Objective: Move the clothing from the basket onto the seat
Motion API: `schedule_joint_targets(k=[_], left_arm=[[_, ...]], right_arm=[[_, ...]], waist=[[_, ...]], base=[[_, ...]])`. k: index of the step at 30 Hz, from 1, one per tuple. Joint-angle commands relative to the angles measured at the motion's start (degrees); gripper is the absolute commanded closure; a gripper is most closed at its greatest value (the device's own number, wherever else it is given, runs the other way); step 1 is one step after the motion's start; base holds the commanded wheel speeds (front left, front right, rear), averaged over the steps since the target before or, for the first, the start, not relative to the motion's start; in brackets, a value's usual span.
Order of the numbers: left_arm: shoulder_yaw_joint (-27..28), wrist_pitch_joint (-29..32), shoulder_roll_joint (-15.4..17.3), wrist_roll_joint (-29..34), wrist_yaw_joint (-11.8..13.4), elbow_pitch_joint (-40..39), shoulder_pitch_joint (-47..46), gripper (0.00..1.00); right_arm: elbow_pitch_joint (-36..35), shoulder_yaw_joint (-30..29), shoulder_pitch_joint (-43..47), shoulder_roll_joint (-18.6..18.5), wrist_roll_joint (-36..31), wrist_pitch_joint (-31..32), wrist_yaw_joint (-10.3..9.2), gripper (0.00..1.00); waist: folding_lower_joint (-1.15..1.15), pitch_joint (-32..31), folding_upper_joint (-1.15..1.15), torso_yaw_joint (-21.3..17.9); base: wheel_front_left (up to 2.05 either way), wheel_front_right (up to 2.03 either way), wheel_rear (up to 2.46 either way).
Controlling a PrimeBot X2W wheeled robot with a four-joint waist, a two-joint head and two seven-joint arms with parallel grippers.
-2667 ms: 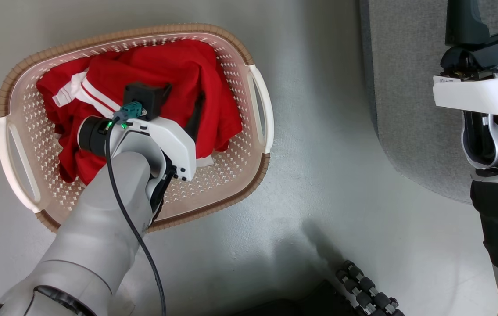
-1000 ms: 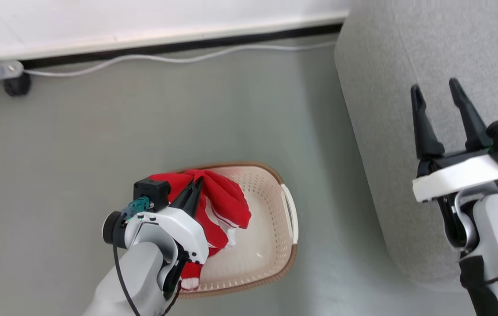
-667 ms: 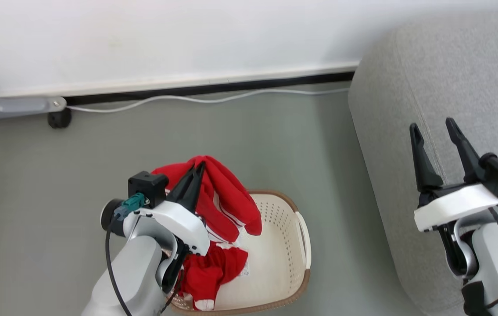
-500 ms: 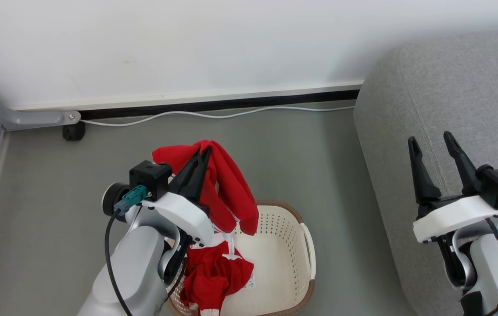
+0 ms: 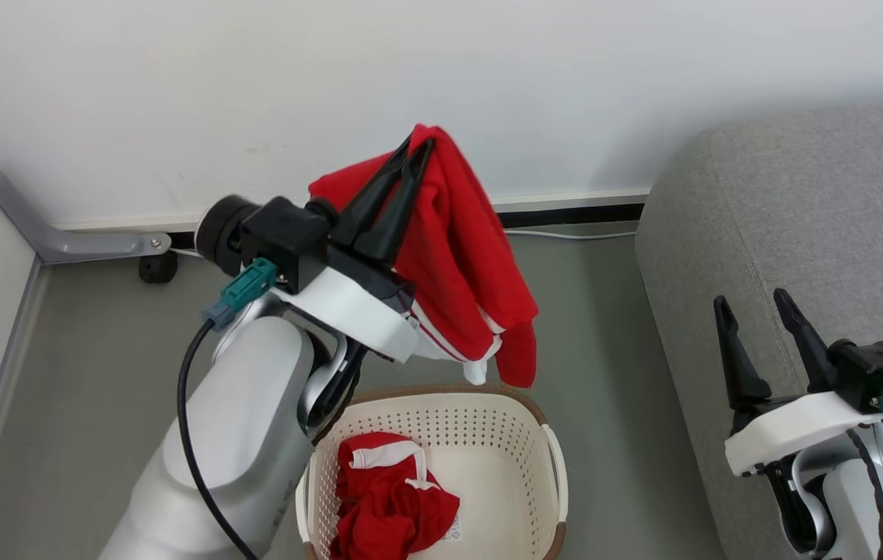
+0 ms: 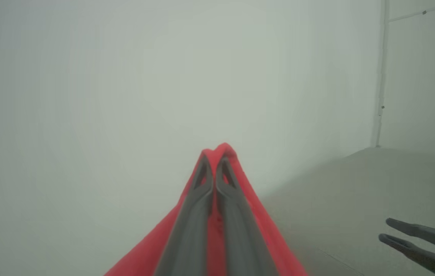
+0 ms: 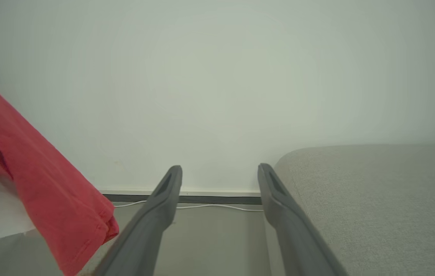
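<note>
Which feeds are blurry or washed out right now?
Left wrist view: hazy and low-contrast, the left gripper and the red garment it pinches look soft. Right wrist view: the right gripper blurs toward the lens, sofa weave clearer. Head view: crisp, no glare.

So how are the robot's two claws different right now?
The left gripper is shut, pinching the red clothing; the right gripper is open and holds nothing. The left gripper sits high, over the basket; the right gripper sits lower, over the grey sofa. Both have two long dark fingers.
</note>
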Motion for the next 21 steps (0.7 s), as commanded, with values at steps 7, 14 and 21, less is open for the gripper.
schedule_joint_targets(k=[7, 14, 21], left_arm=[[-0.25, -0.35, 2.29, -1.47, -0.38, -4.17, -6.01, 1.00], [-0.61, -0.35, 2.26, -1.91, -0.39, -4.39, -6.65, 1.00], [-1.00, -0.35, 1.92, -1.78, -0.39, -4.33, -6.36, 1.00]], right_arm=[[-0.68, 1.14, 0.31, 0.12, -0.57, -0.35, 0.23, 0.00], [-1.90, 1.57, -0.30, 0.19, -0.18, -0.35, 0.23, 0.00], [-9.50, 8.36, -2.65, -1.16, 4.44, -0.35, 0.23, 0.00]], waist=[[0.00, -0.67, 0.00, -0.01], [0.00, -0.33, 0.00, -0.15], [0.00, 0.16, 0.00, -0.32]], base=[[0.00, 0.00, 0.00], [0.00, 0.00, 0.00], [0.00, 0.00, 0.00]])
